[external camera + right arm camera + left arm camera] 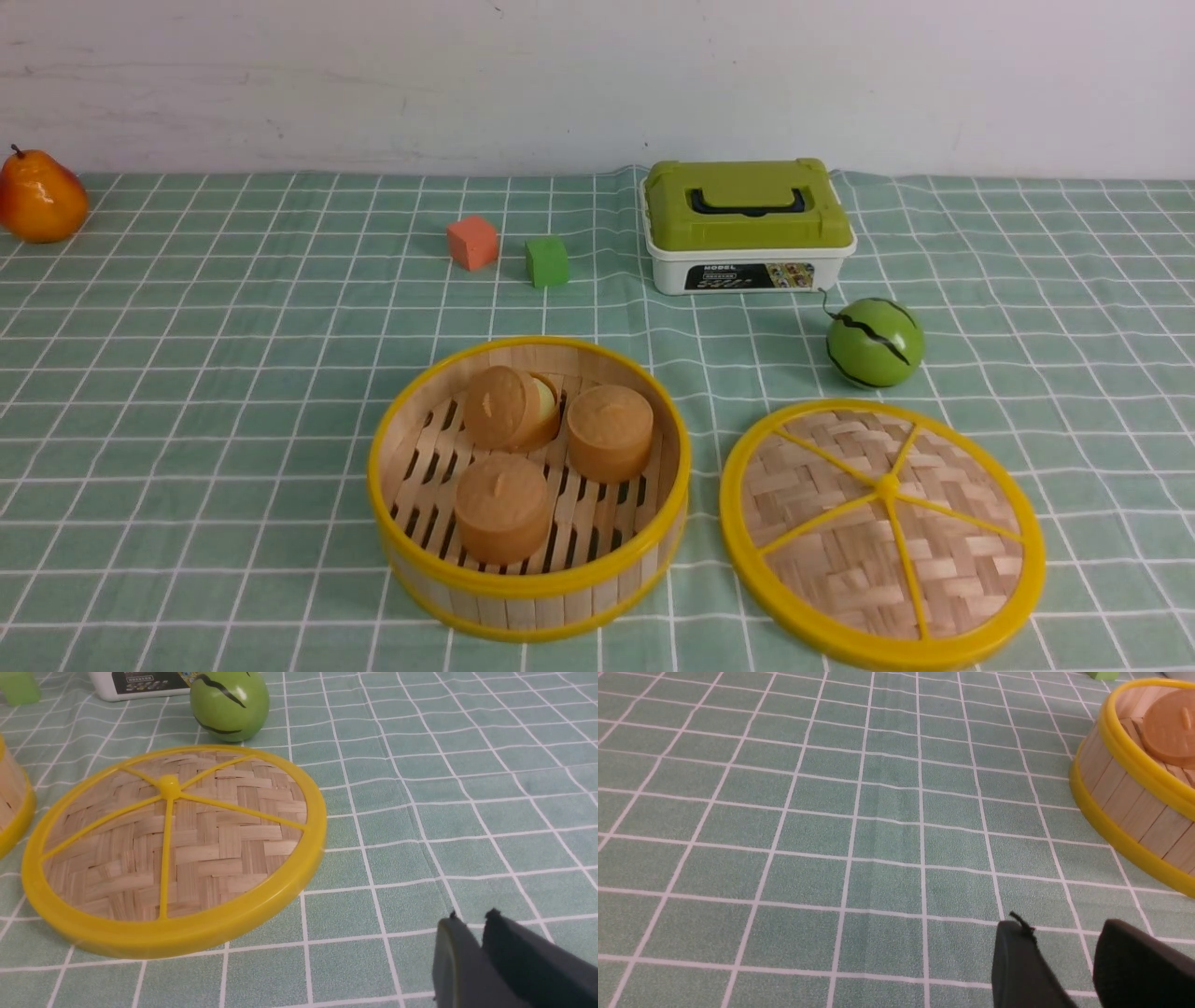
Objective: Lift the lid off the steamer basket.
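Lid (882, 534) lies flat on desk (233, 373) beside open steamer basket (529, 485); likely light, stiff, slick-rimmed; central knob best hold; left pincer (1069, 952) narrowly parted, empty; right pincer (474, 933) nearly closed, empty.

tabletop test setup, checked tablecloth (187, 373), toy pear (40, 198)

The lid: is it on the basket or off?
Off. The lid lies flat on the cloth beside the open basket.

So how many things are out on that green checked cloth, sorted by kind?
Steamer basket: 1
Lid: 1
Brown buns in the basket: 3
Toy fruits, pear and watermelon: 2
Cubes, orange and green: 2
Green-lidded box: 1
Total: 10
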Available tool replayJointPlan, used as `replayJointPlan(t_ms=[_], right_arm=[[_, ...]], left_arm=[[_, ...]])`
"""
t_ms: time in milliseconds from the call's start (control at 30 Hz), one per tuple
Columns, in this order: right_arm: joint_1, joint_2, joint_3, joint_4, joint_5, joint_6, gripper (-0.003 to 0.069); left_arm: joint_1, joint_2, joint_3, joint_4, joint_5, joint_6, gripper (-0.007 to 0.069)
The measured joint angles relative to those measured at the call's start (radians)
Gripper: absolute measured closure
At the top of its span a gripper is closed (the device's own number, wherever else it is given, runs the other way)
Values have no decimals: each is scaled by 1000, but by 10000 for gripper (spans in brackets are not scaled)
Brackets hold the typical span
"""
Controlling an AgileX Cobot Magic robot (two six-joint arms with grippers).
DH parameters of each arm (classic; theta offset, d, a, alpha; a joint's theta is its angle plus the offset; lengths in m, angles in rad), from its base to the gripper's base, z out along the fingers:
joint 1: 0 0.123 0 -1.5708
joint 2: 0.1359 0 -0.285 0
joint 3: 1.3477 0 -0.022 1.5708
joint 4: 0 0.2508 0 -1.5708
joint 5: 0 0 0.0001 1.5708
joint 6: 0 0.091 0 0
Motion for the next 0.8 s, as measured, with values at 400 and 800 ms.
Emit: replayJointPlan(t_ms=[400, 800], right_arm=[[0, 0, 0, 0, 0, 0, 578], [0, 0, 0, 0, 0, 0, 560]], left_arm=[[0, 0, 0, 0, 0, 0, 386], [0, 0, 0, 0, 0, 0, 386]])
